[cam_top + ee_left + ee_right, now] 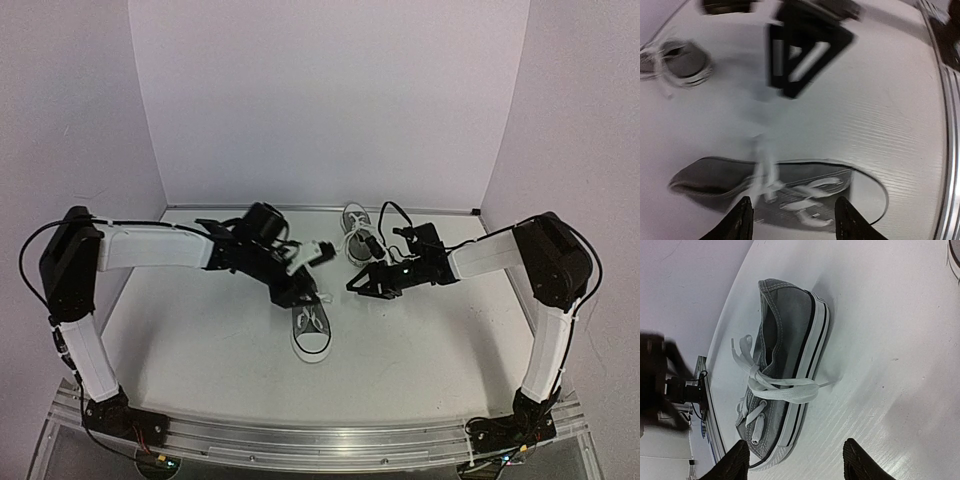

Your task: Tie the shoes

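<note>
The white table (200, 345) is spanned by both arms, which are bent inward toward mid-frame. The near shoe (311, 333) is placed just below centre of the top view, toe toward the bottom edge. The far shoe (356, 222) is set above and slightly right of it, close to the back wall. The left gripper (792, 202) is held over the near shoe with its fingers spread wide. The right gripper (797, 442) is also spread wide, between the two shoes and aimed at the near shoe's side. White laces (785, 387) are seen crossing that shoe's tongue; whether they are knotted cannot be told.
</note>
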{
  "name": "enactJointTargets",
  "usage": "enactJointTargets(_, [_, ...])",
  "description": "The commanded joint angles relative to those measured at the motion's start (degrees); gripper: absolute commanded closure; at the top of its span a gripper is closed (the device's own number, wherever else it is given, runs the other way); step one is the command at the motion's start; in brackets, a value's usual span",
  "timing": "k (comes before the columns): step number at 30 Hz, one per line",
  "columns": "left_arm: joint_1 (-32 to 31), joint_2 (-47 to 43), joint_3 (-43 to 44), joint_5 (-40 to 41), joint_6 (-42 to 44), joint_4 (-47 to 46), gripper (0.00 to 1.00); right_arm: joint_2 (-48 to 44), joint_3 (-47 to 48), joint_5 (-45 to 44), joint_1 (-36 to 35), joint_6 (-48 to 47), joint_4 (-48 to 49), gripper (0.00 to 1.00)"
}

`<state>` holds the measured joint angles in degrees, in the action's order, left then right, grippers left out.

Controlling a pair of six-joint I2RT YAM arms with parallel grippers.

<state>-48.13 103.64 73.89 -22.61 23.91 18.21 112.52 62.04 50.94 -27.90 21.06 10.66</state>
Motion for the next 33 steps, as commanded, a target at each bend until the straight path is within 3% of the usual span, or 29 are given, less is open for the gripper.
enactJointTargets(1, [10.22,-7.07,-6.99,-3.78,-11.76,-15.77,0.46,1.87,2.31,0.7,0.04,-0.51,0.94,0.4])
enactJointTargets(9, [16.16,-5.12,-12.31,-9.7,-15.11,-22.38,0.53,5.56,4.18,0.52,0.02,-0.76,0.77,0.42])
enactJointTargets(18, [16.22,-0.21,-10.16,-15.62,-12.58,-20.71,0.55,10.13,7.51,1.81,-0.05,-0.71,0.85,0.44])
enactJointTargets(33, [16.22,4.77,-6.79,-17.99,-13.18,-19.15,0.57,11.44,9.42,2.5,-0.49,-0.23,0.85,0.44])
